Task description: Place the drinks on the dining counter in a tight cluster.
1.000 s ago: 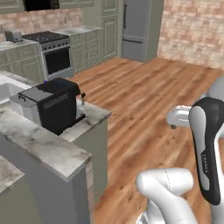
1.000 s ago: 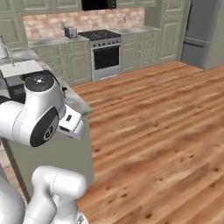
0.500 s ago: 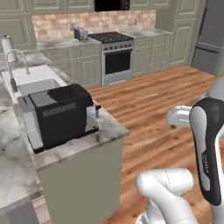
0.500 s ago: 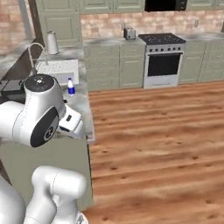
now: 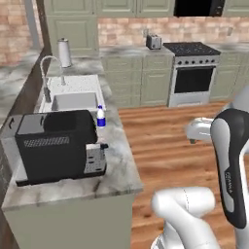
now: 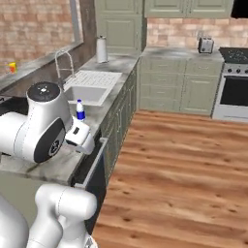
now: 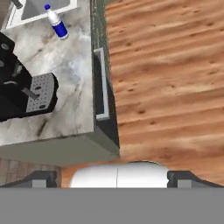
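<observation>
A: What's on the bench (image 6: pixel 115 65)?
B: Small blue-and-white bottle (image 6: pixel 80 110) upright, just beside the sink (image 6: pixel 86 93). Faucet (image 6: pixel 63 63) behind it, pale canister (image 6: pixel 101 49) at the far end.
A: Elsewhere?
B: Toaster (image 6: pixel 206 45) on the back counter beside the stove (image 6: pixel 234 80). Small yellow object (image 6: pixel 12 67) on the window ledge. Wood floor (image 6: pixel 179 174) right.

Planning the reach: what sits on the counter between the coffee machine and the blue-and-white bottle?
Bare marble; hand view shows nothing between the coffee machine and the blue-and-white bottle.
</observation>
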